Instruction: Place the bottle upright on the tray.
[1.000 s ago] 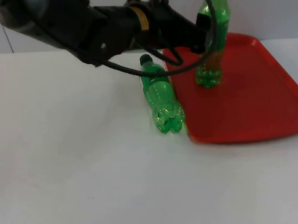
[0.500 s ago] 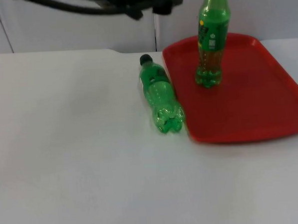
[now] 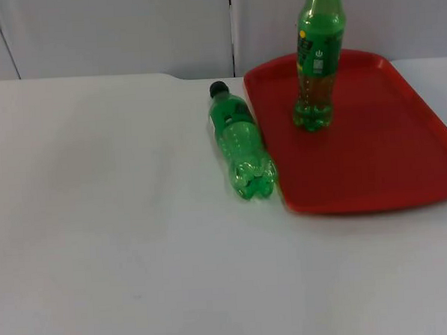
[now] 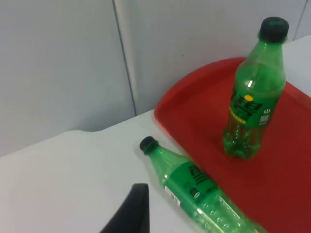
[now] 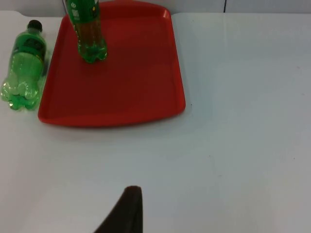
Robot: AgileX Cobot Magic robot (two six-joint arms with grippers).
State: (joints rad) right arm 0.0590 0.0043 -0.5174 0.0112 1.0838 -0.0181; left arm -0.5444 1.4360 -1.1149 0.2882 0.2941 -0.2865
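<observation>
Left gripper's black fingertip (image 4: 130, 209) hangs above the white table (image 3: 99, 219), touching nothing – how far open, cannot tell; the same for the right fingertip (image 5: 124, 209). One green ribbed plastic bottle (image 3: 317, 57) stands upright on the smooth red tray (image 3: 387, 151); another bottle (image 3: 241, 140), black-capped, lies beside its edge

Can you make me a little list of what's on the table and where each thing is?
standing bottle: green, black cap, upright on the tray's far part
lying bottle: green, black cap, on its side on the table, close beside the tray's left edge
tray: red, at the table's right
table: white
left gripper: looks toward both bottles
right gripper: waits over bare table, off the tray's side
</observation>
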